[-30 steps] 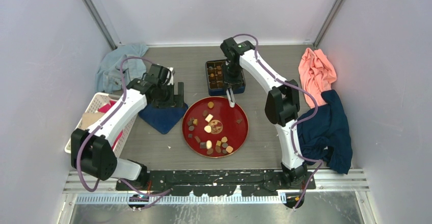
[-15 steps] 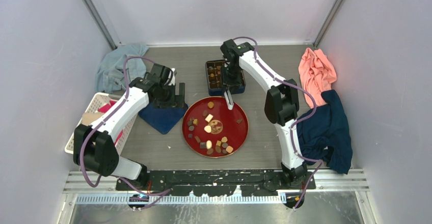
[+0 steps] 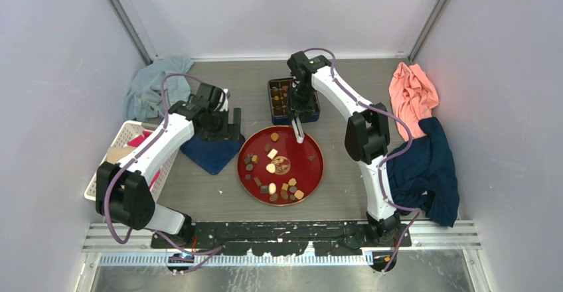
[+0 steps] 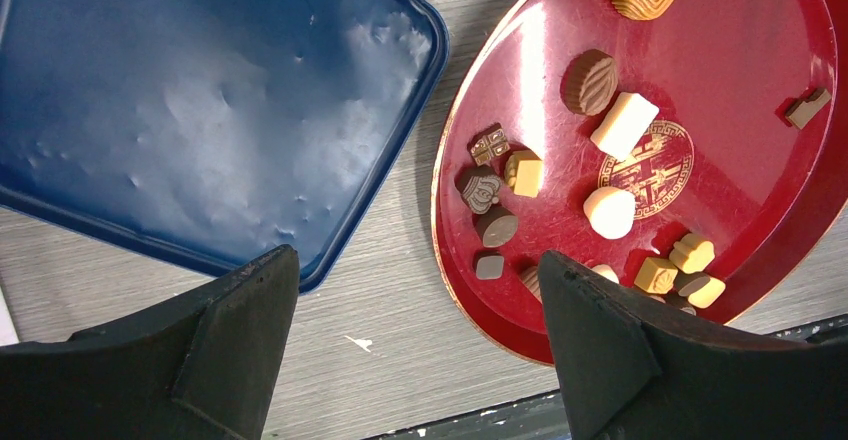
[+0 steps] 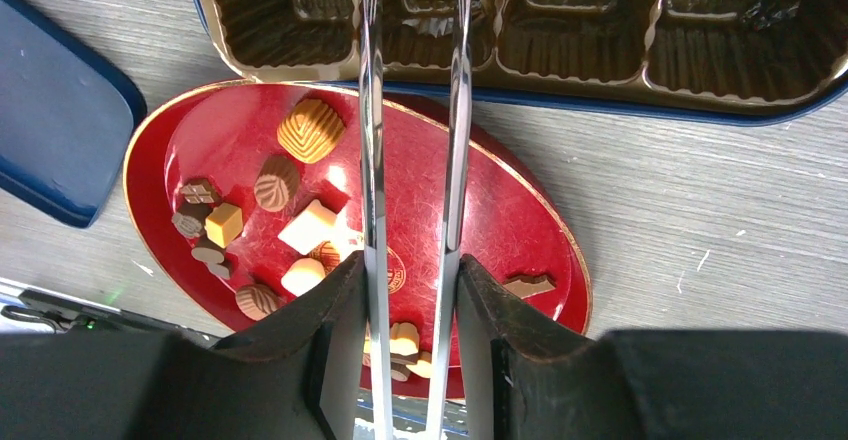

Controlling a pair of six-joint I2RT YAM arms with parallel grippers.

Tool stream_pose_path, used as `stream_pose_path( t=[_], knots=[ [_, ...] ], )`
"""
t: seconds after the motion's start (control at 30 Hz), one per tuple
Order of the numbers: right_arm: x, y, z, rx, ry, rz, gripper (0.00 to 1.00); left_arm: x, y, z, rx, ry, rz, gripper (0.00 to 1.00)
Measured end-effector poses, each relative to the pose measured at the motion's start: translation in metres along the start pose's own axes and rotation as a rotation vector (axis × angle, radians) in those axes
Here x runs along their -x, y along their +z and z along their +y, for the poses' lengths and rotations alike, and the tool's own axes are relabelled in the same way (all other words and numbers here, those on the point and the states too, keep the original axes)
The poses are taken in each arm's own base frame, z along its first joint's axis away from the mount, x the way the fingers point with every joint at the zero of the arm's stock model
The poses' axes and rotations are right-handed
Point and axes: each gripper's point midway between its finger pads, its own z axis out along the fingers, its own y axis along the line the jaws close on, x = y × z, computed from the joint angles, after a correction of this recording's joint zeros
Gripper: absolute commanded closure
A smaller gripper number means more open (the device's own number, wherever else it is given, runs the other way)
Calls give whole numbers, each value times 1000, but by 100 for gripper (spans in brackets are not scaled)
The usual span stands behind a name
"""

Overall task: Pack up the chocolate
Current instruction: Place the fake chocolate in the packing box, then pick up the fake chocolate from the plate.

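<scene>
Several small pieces of chocolate [image 3: 272, 169] [image 4: 622, 125] [image 5: 310, 128], brown, tan and cream, lie scattered on the red plate [image 3: 317, 166] [image 4: 740, 50] [image 5: 500, 210]. Behind the plate stands the blue box [image 3: 282, 99] with its gold compartment tray [image 5: 600, 60]. My right gripper [image 3: 297, 109] [image 5: 412, 265] is shut on metal tongs [image 5: 372, 110]. Their two blades run over the plate's far rim and the box; the tips are cut off at the top of the right wrist view. My left gripper [image 3: 229, 116] [image 4: 417, 260] hangs open over bare table between the blue lid [image 4: 200, 110] and the plate.
The blue lid [image 3: 212, 149] lies left of the plate. A white basket [image 3: 126, 152] stands at the left edge, with a light blue cloth [image 3: 156, 86] behind it. Pink cloth [image 3: 411, 96] and dark navy cloth [image 3: 425, 169] lie at the right.
The right gripper with the tongs has barely moved. The left arm has shifted a little, its gripper still open.
</scene>
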Motion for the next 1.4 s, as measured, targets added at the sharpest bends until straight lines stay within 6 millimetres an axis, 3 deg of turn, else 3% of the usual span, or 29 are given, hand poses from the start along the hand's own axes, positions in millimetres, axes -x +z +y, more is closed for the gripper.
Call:
stream_pose_path(
  t=[0.3, 0.43, 0.53, 0.6, 0.7, 0.87, 1.0, 1.1, 1.2, 1.4],
  knots=[
    [1, 0, 0, 1, -1, -4, 57, 0, 0, 0, 0, 0, 0, 10],
    [2, 0, 0, 1, 0, -7, 66, 0, 0, 0, 1, 0, 1, 10],
    [3, -1, 1, -1, 1, -11, 81, -1, 0, 0, 1, -1, 3, 10],
    [4, -3, 1, -1, -1, -21, 85, -1, 0, 0, 2, -1, 3, 11],
    [6, -13, 3, 9, -9, -43, 85, -1, -1, 0, 1, 0, 1, 10],
    [1, -48, 8, 36, -39, -104, 85, 0, -6, -1, -4, 2, -12, 11],
    [-36, -79, 8, 54, -70, -113, 80, 3, -15, -2, -13, 6, -39, 11],
    [-75, -87, 13, 60, -122, -81, 76, 4, -25, -3, -21, 9, -68, 11],
    [-117, -79, 21, 42, -213, -8, 73, 0, -32, -1, -24, 9, -86, 11],
    [-165, -53, 26, -39, -372, 81, 65, -15, -41, 2, -23, 0, -81, 11]
  ],
)
